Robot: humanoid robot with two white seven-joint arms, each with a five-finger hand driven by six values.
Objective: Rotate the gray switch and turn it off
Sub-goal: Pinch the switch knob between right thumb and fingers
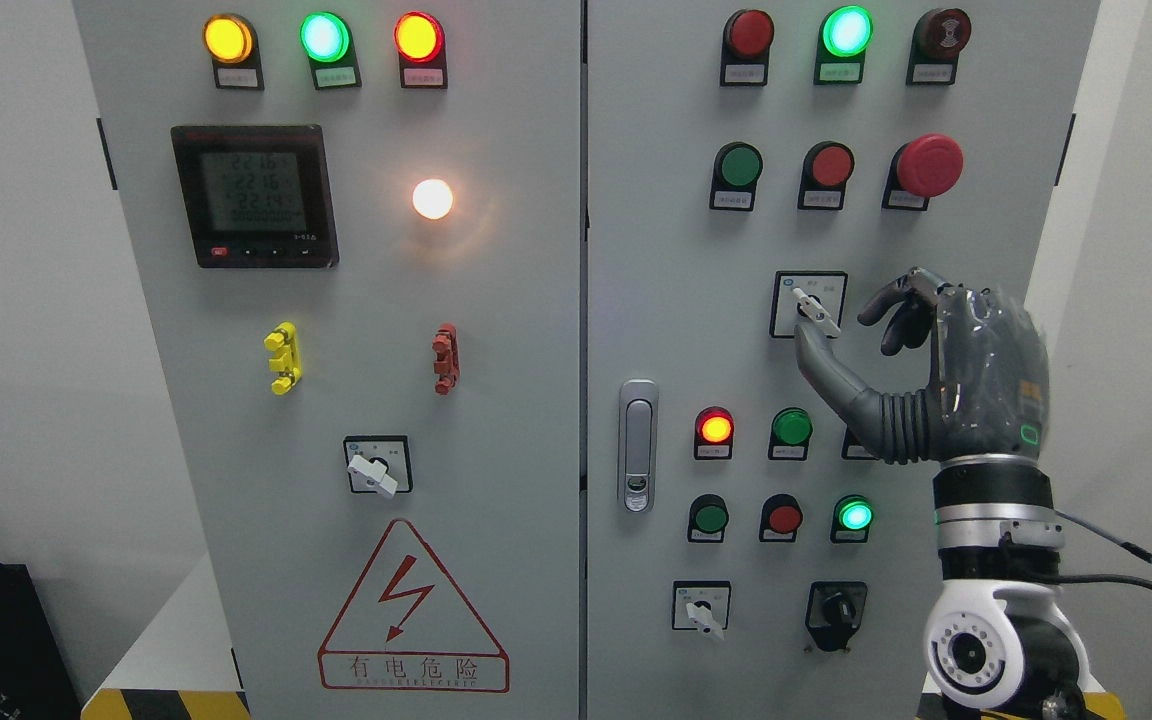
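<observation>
The right hand [926,365] is raised at the right-hand cabinet door [656,300], its arm coming up from the lower right. The gray rotary switch [814,310] sits in its black-framed plate above the lit red lamp [715,428] and the green button [792,427]; its lever slants down to the right. The thumb [826,365] reaches up to just under the lever, while the other fingers [901,305] curl loosely beside it, gripping nothing yet. This looks like the approach before the pinch. Next, I'd guess, thumb and forefinger must close on the lever, then twist it.
</observation>
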